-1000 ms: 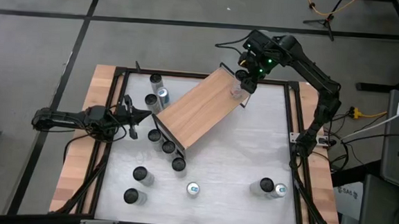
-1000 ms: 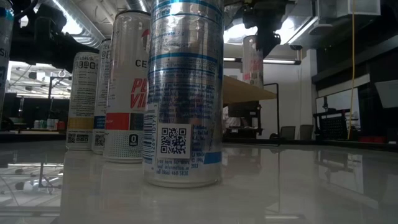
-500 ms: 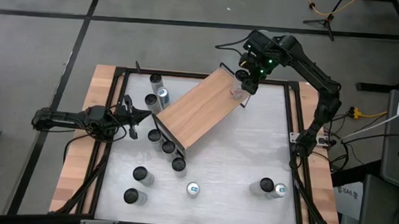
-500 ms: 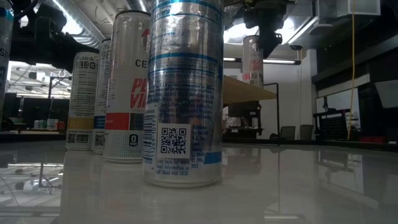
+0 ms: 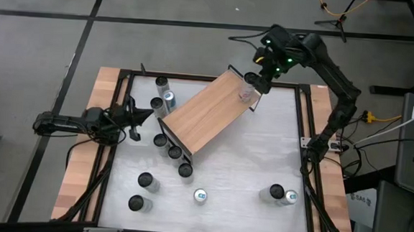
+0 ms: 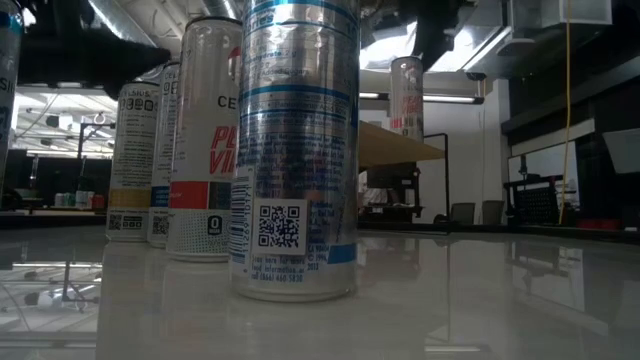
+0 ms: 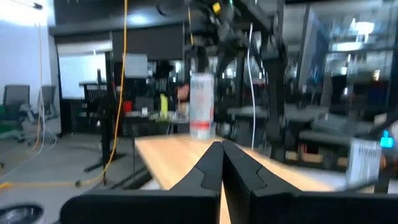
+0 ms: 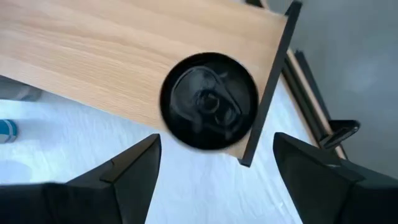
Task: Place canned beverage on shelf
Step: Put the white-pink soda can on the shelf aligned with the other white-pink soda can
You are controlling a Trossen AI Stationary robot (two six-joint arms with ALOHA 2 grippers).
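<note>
1. The left gripper point(image 5: 136, 119) rests clenched and empty at the table's point(image 5: 262, 155) left edge.
2. The shelf point(image 5: 207, 112) lies diagonally, carrying one upright can point(image 5: 246, 95) near its far right end.
3. The right gripper point(image 5: 256, 77) hangs released above that can, fingers apart.

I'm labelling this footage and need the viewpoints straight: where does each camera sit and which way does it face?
High view: overhead, straight down on the shelf; both arms show.
Low view: at tabletop height, looking level past a near can; both grippers show dark along the top edge.
Left wrist view: looks forward past the shut left tool along the shelf.
Right wrist view: looks down between the open right tool fingers.
Shared: the can on the shelf appears in all four.
</note>
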